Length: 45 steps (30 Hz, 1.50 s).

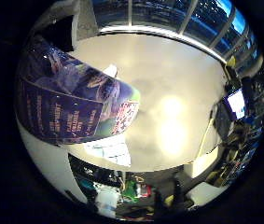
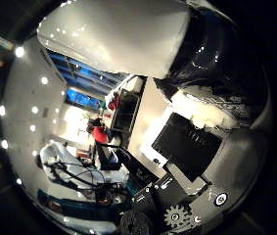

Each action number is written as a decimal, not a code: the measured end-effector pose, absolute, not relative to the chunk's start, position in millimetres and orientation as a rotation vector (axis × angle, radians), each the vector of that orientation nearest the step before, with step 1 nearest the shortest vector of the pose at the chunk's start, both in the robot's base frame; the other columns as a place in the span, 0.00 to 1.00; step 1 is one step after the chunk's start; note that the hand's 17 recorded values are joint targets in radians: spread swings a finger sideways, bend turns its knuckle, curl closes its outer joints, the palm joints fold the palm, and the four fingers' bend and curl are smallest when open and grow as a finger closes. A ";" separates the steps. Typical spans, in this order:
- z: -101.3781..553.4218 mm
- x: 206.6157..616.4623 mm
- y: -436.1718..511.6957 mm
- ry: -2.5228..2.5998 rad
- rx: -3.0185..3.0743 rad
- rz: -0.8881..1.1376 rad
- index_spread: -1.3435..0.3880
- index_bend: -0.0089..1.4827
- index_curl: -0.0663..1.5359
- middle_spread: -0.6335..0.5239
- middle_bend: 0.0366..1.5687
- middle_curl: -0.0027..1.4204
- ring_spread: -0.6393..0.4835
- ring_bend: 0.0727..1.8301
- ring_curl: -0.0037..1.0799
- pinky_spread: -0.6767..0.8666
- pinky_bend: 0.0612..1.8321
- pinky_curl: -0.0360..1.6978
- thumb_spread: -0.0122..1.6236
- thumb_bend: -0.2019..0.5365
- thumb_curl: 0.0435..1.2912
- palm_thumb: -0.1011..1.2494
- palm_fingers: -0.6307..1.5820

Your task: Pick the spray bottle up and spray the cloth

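The spray bottle (image 1: pixel 71 107), with a purple printed label and a white top, fills much of the little finger side view and lies close against my palm. It is tilted and held above the white table (image 1: pixel 178 70), where it casts a soft shadow. My right hand (image 2: pixel 187 205) shows as geared black and white parts, and a broad white and a glossy black part curl in close across the thumb side view. A pale crumpled cloth (image 1: pixel 109 151) lies on the table near its edge, just beyond the bottle's lower end.
A monitor (image 1: pixel 236 103) and cluttered gear stand past the table's far side. Tall windows (image 1: pixel 169 14) run along the room. Beyond the table edge by the cloth, assorted items (image 1: pixel 131 191) crowd the floor. The thumb side view shows a lit ceiling and a dark screen (image 2: pixel 187 144).
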<state>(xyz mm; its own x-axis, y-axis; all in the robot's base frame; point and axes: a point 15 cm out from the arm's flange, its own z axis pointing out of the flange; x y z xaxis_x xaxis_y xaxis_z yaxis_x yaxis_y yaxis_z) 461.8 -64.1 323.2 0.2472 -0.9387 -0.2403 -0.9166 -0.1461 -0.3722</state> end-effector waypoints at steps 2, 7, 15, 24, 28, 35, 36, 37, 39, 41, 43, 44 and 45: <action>327.3 467.6 -57.1 1.669 -2.160 -0.117 0.61 0.70 0.70 0.42 0.86 0.61 0.33 0.71 0.86 0.32 0.54 0.93 0.51 0.25 0.60 0.86 0.77; 324.2 471.4 -44.6 1.631 -2.343 -0.203 0.61 0.70 0.70 0.42 0.86 0.60 0.33 0.70 0.86 0.33 0.54 0.94 0.51 0.25 0.61 0.85 0.77; 306.0 481.5 -36.0 1.632 -2.517 -0.337 0.61 0.70 0.70 0.42 0.86 0.60 0.33 0.70 0.87 0.33 0.54 0.94 0.50 0.25 0.62 0.85 0.77; 277.8 499.1 -29.0 1.637 -2.530 -0.353 0.61 0.70 0.70 0.42 0.86 0.60 0.33 0.70 0.88 0.33 0.54 0.95 0.50 0.25 0.63 0.84 0.77; 276.6 502.4 -29.1 1.636 -2.524 -0.363 0.61 0.70 0.70 0.42 0.86 0.60 0.33 0.70 0.88 0.33 0.54 0.95 0.50 0.25 0.64 0.84 0.77; 289.9 500.5 -29.5 1.619 -2.526 -0.390 0.61 0.70 0.70 0.42 0.86 0.60 0.33 0.70 0.88 0.33 0.54 0.95 0.49 0.25 0.64 0.83 0.77; 293.6 500.0 -30.5 1.617 -2.526 -0.403 0.61 0.70 0.70 0.42 0.86 0.60 0.33 0.70 0.88 0.33 0.54 0.95 0.49 0.25 0.64 0.83 0.77; 295.6 499.6 -31.2 1.616 -2.528 -0.410 0.61 0.70 0.70 0.42 0.86 0.60 0.33 0.70 0.88 0.33 0.54 0.95 0.49 0.25 0.64 0.83 0.77; 295.3 499.7 -31.0 1.616 -2.530 -0.412 0.61 0.70 0.70 0.42 0.86 0.60 0.33 0.70 0.88 0.33 0.54 0.95 0.49 0.25 0.64 0.83 0.77; 291.8 499.7 -31.1 1.620 -2.533 -0.405 0.61 0.70 0.70 0.42 0.86 0.60 0.33 0.70 0.88 0.33 0.54 0.95 0.49 0.25 0.64 0.83 0.77; 288.6 500.6 -29.9 1.621 -2.531 -0.402 0.61 0.70 0.70 0.42 0.86 0.60 0.33 0.70 0.88 0.33 0.54 0.95 0.49 0.25 0.64 0.83 0.77; 285.2 500.6 -28.5 1.626 -2.532 -0.393 0.61 0.70 0.70 0.42 0.86 0.60 0.33 0.70 0.88 0.33 0.54 0.95 0.48 0.25 0.64 0.83 0.77; 278.3 499.1 -26.8 1.632 -2.537 -0.376 0.61 0.70 0.70 0.42 0.86 0.60 0.33 0.70 0.88 0.33 0.54 0.95 0.48 0.25 0.64 0.83 0.77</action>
